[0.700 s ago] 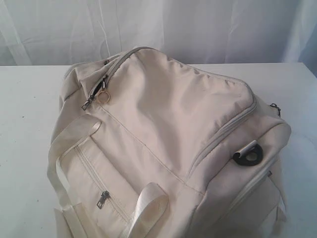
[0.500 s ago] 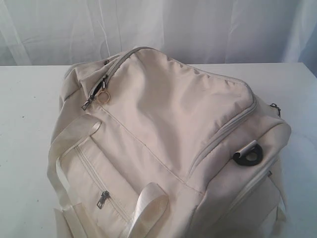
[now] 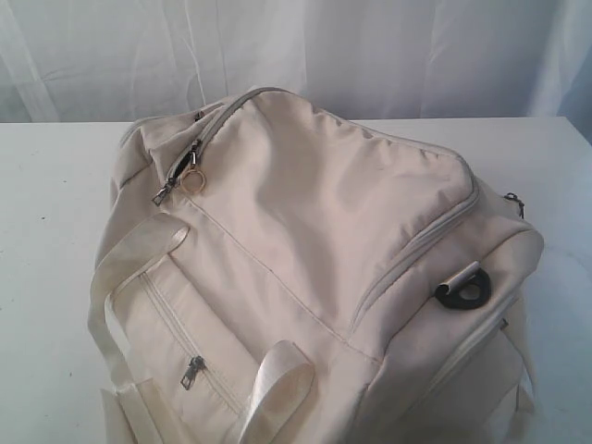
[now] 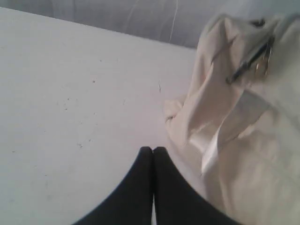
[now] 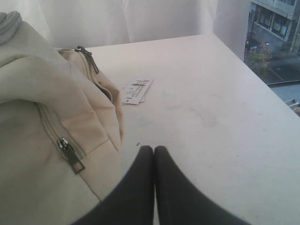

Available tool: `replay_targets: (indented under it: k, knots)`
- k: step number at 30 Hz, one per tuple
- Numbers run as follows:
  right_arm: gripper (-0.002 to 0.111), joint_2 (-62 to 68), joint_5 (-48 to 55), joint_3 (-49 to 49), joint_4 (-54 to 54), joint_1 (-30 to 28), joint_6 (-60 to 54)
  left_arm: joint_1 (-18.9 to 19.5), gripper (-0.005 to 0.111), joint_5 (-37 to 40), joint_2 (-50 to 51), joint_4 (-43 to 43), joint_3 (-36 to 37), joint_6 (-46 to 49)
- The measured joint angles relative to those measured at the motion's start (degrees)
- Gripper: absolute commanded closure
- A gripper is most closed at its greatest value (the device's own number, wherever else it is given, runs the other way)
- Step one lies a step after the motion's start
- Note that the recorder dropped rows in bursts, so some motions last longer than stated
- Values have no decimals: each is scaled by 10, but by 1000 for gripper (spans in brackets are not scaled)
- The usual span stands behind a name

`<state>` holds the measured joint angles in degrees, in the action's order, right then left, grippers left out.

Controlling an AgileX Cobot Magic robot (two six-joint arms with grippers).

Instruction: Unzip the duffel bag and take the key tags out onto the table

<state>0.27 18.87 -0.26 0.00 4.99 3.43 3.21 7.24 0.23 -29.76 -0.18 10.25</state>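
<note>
On the table [image 3: 46, 185], exterior view, we list one duffel bag [image 3: 324, 231], zippers [image 3: 190, 174] drawn closed, contents hidden; bare tabletop on both sides.
Left wrist view: left claw [image 4: 153, 152] pinched together, empty, just beside the bag's end.
Right wrist view: right claw [image 5: 153, 151] pinched together, empty; paper label [image 5: 137, 90] near the bag; open table out to its edge.

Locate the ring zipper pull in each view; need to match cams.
Exterior: ring zipper pull sits upper left in the picture, on the duffel bag top zipper.
Left wrist: on the bag's upper edge, blurred, beside a dark metal pull.
Right wrist: not in it; the side pull there has no ring.
Shared landmark: the duffel bag, in all three.
</note>
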Motion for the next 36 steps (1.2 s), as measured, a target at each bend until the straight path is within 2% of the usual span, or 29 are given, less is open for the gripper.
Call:
replay_targets:
  k: [5,9,11,15,17,19,22,30,34,36]
  knots:
    - [108,0,0,0,0,0,0,0,107,-72,0,-105,0,-72]
    - [108,0,0,0,0,0,0,0,107,-145,0,-119,0,-86]
    - [108,0,0,0,0,0,0,0,107,-146,0,-75,-7,-87]
    - [108,0,0,0,0,0,0,0,107,-118,15,53,-89,-88]
    - [108,0,0,0,0,0,0,0,107,-108,42,91,-115,-88]
    - [108,0,0,0,0,0,0,0,107,-101,88,123,-145,-88]
    - [108,0,0,0,0,0,0,0,107,-91,216,190,-200,-87]
    - [108,0,0,0,0,0,0,-1,107,-72,434,217,-292,-87]
    - [108,0,0,0,0,0,0,-36,107,-43,522,218,-338,-48]
    - [108,0,0,0,0,0,0,-66,107,-28,563,218,-360,-10]
